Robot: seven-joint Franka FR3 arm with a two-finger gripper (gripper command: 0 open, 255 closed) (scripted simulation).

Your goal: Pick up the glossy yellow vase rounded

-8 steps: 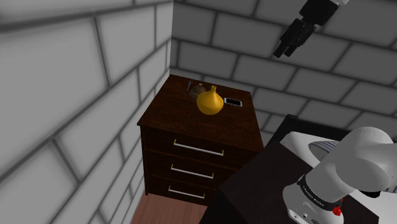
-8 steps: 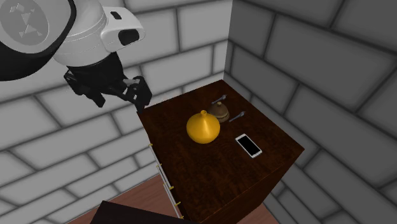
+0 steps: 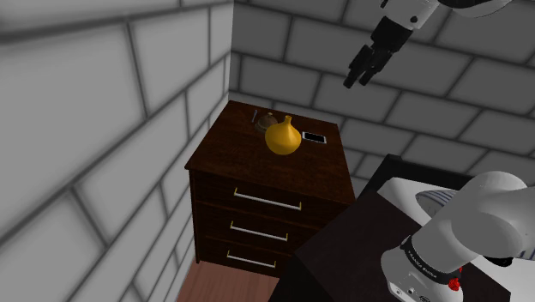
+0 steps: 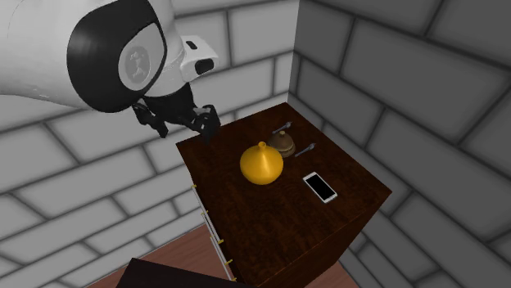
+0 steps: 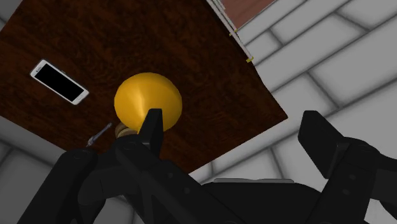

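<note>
A glossy yellow rounded vase [image 3: 283,137] with a narrow neck stands upright on a dark wooden dresser top [image 3: 231,146], near its back. The second exterior view shows the vase [image 4: 261,164] at the middle of the top [image 4: 270,221]. My black gripper [image 3: 356,75] hangs high in the air, above the vase and towards the shoulder view's right, well clear of it. In the wrist view the gripper [image 5: 234,121] is open with nothing between its fingers, and the vase [image 5: 147,100] appears from above, just past one fingertip [image 5: 153,121].
A white-framed phone [image 4: 319,186] lies flat on the dresser beside the vase. A small brown object [image 4: 284,143] and a metal utensil [image 4: 305,150] sit behind it. Grey brick walls close in the corner. The dresser has three drawers [image 3: 266,202]. My dark stand [image 3: 343,249] is at the lower right.
The gripper has moved to the shoulder view's left and slightly down, closer to the space above the dresser. The vase and other objects have not moved.
</note>
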